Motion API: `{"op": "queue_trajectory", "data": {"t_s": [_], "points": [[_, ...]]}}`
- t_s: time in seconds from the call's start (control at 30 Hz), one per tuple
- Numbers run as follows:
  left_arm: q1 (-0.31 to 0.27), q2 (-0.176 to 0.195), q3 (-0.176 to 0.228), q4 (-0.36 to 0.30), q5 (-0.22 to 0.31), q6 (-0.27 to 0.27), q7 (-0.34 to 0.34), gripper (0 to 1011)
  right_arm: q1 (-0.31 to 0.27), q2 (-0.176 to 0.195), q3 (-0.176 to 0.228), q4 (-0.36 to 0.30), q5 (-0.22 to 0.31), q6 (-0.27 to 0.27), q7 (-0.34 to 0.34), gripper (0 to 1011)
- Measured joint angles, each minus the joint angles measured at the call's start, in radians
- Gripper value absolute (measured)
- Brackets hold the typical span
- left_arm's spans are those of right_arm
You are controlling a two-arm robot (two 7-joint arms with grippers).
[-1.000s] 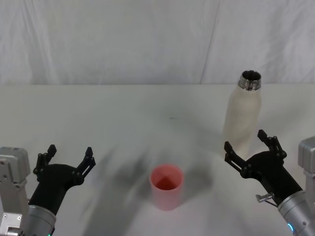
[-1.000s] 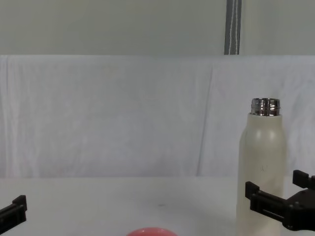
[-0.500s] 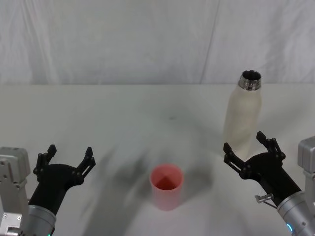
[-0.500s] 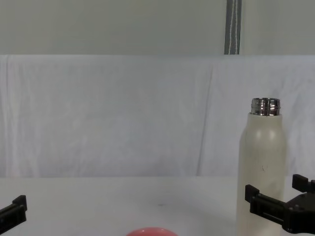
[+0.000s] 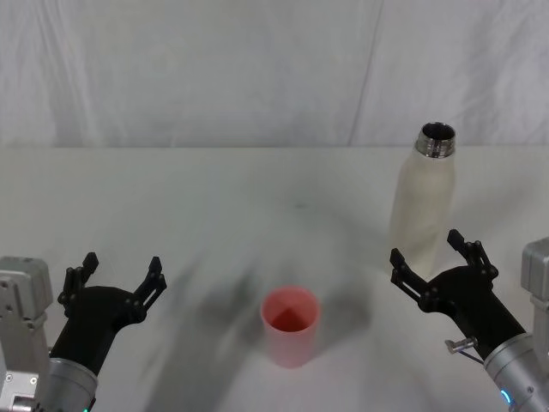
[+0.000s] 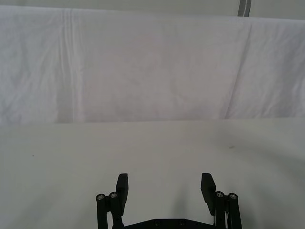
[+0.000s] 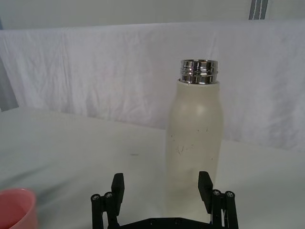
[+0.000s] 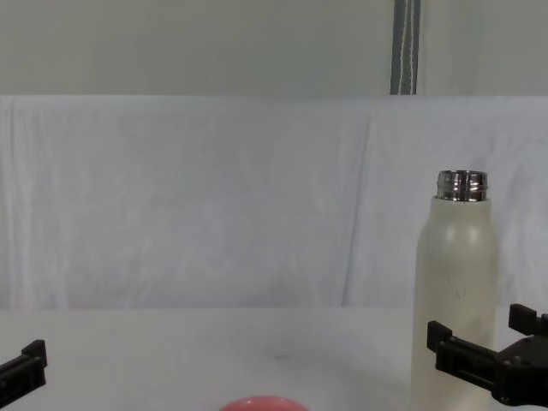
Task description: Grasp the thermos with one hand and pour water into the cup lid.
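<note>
The cream-white thermos (image 5: 423, 199) stands upright and uncapped on the right of the table, its steel neck open at the top; it also shows in the chest view (image 8: 455, 291) and the right wrist view (image 7: 194, 138). My right gripper (image 5: 431, 257) is open just in front of its base, fingers spread to either side and apart from it (image 7: 161, 187). The pink-red cup lid (image 5: 290, 324) stands upright at the near centre, its rim low in the chest view (image 8: 261, 403) and at the right wrist view's corner (image 7: 15, 209). My left gripper (image 5: 120, 276) rests open at the near left (image 6: 164, 188).
The white table (image 5: 214, 215) carries only these two things. A white cloth backdrop (image 5: 257, 69) hangs behind its far edge. A grey pole (image 8: 404, 47) stands behind the cloth.
The right gripper dipped slightly lower and closer to the thermos base, then held there. The thermos, the cup lid and the left arm have not moved.
</note>
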Motion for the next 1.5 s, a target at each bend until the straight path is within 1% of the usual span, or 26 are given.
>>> {"op": "queue_trajectory", "data": {"t_s": [1.5], "points": [[0.000, 0.000, 0.000, 0.000, 0.000, 0.000, 0.000, 1001, 0.000, 0.000, 0.000, 0.000, -0.002, 0.000, -0.002, 1000]]}}
